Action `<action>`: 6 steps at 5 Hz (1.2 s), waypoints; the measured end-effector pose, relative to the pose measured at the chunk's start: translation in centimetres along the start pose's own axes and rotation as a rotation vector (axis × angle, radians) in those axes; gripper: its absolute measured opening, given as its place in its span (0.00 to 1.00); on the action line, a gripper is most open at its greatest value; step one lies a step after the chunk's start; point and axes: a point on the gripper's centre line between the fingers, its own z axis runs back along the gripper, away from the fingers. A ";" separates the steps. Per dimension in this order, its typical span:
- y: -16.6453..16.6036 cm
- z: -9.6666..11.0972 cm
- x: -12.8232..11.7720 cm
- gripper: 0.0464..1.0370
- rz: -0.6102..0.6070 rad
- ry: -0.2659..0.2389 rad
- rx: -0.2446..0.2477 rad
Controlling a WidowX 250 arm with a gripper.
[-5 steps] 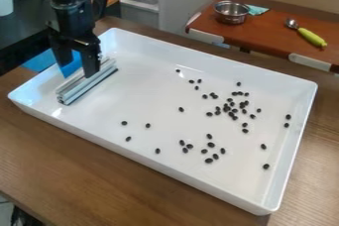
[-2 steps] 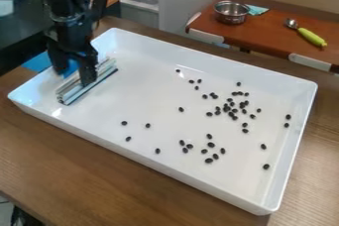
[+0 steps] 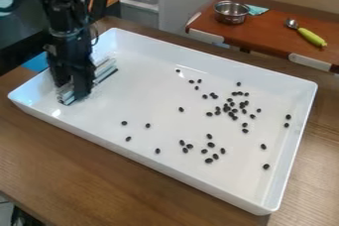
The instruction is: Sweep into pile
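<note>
Camera view first: where do you see the claw (image 3: 73,90)?

Low at the left end of the white tray (image 3: 151,98), over the near part of the metal bar (image 3: 106,70), with the arm hanging down from the upper left

Is it released or clenched?

I can't tell. It hides part of the bar, and whether it has hold of it I can't make out

And how does that bar lie?

Slantwise on the tray's floor, close to the left wall, its far end showing beyond the claw

What about the dark beans (image 3: 226,109)?

Scattered. The thickest patch is right of the middle, a looser group sits nearer the front wall, four lie over towards the left, and a few are near the right wall. They're all apart from the bar

What's the tray standing on?

A brown wooden bench (image 3: 106,173). Behind it there's a reddish-brown surface (image 3: 265,39) with a metal bowl (image 3: 230,16), a teal cloth (image 3: 258,10) just beside the bowl, and, further right, a spoon with a green handle (image 3: 310,36)
</note>
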 end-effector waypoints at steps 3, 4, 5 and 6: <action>-4.5 0.5 -1.5 0.35 -0.074 0.022 -0.047; -7.2 0.7 -1.5 0.35 -0.117 0.011 -0.043; -10.0 0.7 -1.5 0.35 -0.113 0.005 -0.026; -12.2 0.8 -1.1 0.35 -0.094 -0.002 -0.023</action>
